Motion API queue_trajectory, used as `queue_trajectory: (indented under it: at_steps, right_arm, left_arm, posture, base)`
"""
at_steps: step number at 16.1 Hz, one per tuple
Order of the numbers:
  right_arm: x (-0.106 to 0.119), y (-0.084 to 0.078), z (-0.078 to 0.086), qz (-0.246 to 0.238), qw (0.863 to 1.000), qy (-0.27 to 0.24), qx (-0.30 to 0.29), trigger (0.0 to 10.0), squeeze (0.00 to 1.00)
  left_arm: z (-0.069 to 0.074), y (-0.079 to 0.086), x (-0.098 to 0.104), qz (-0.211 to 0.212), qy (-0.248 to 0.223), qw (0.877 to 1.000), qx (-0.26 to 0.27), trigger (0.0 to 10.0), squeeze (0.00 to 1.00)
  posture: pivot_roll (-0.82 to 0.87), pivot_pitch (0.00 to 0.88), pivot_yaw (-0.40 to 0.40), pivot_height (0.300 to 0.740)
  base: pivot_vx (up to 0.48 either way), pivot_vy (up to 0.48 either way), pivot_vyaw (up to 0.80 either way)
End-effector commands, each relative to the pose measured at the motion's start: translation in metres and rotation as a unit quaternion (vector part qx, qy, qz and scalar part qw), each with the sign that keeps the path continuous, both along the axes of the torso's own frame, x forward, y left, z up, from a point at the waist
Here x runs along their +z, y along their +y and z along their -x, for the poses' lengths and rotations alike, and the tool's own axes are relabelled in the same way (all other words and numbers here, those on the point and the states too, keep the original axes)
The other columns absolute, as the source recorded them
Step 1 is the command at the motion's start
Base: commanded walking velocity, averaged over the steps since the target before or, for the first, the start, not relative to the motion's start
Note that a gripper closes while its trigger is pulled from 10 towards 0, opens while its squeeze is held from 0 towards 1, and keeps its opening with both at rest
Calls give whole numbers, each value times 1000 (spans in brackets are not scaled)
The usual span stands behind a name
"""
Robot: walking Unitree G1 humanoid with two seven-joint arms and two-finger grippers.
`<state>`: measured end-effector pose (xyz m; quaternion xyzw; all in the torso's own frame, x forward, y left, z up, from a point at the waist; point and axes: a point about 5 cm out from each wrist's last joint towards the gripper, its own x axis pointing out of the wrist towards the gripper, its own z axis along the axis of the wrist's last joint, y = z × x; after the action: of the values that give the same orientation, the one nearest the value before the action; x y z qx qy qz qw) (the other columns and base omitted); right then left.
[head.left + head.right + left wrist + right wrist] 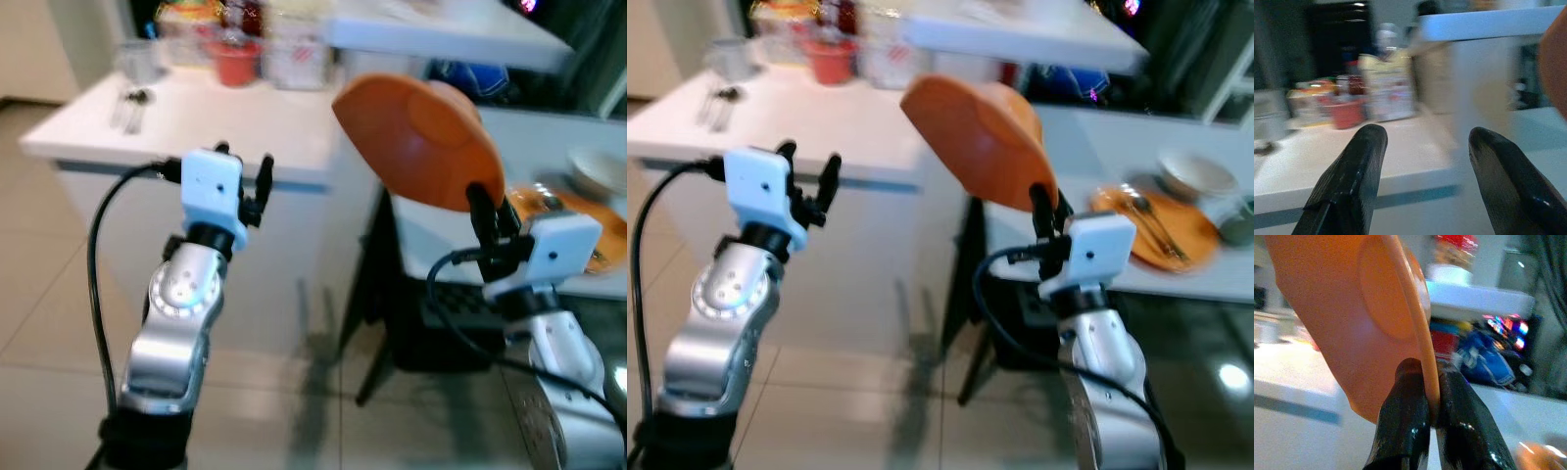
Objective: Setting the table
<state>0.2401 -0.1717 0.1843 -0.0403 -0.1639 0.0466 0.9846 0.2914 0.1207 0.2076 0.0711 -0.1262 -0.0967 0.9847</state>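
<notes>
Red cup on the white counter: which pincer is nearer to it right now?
Left. The left pincer hangs open at the counter's front edge, below the red cup. The right pincer is off to the right, clamped on the orange plate.

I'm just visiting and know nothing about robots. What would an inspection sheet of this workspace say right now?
Surface: white counter ahead; white table to the robot's right.
Job's things: orange plate held upright, off the table; second orange plate with cutlery lies on the table, a pale bowl beside it.
Clutter: red cup, packages and cutlery on the counter.
Grippers: right gripper shut on the plate's rim; left gripper open, holding nothing.
Cables: black cable loops along each arm.
Surroundings: tiled floor; background blurred.
</notes>
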Motion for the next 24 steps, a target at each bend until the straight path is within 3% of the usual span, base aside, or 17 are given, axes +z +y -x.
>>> queue_trajectory:
  at_steps: [1,6,9,14,17,21,24]
  right_arm:
    - [11,-1,3,-2,1000,-29,-11,10000,0]
    - [12,0,3,-10,999,-27,-18,10000,0]
    - [16,-5,-3,-73,996,-16,-44,10000,0]
    - [30,-1,-18,-95,994,-23,-37,10000,0]
    - [19,4,-28,-110,993,45,-14,10000,0]
    - [5,-6,-32,-137,986,82,-53,10000,0]
    - [4,-9,-32,-131,985,94,-65,10000,0]
  left_arm:
    - [-3,-1,7,-4,-13,1000,-9,10000,0]
    - [-2,1,0,-4,0,1000,0,10000,0]
    - [1,12,-11,-13,16,1000,22,10000,0]
    - [-1,10,2,-22,-7,1000,14,10000,0]
    - [3,-4,-3,-26,-2,1000,-14,10000,0]
    - [6,-9,-7,-30,4,999,-26,10000,0]
    - [5,-9,-7,-31,3,999,-25,10000,0]
  posture:
    - [-67,0,-8,740]
    - [-62,0,-2,740]
    - [-42,0,-7,740]
    - [-20,0,-9,740]
    - [-26,0,-13,740]
    - [-29,0,-5,740]
    - [-33,0,-4,740]
  base:
    - [0,-458,0]
    - [0,-458,0]
    - [0,-458,0]
    - [0,-455,0]
    - [0,-456,0]
    - [0,-457,0]
    - [0,-455,0]
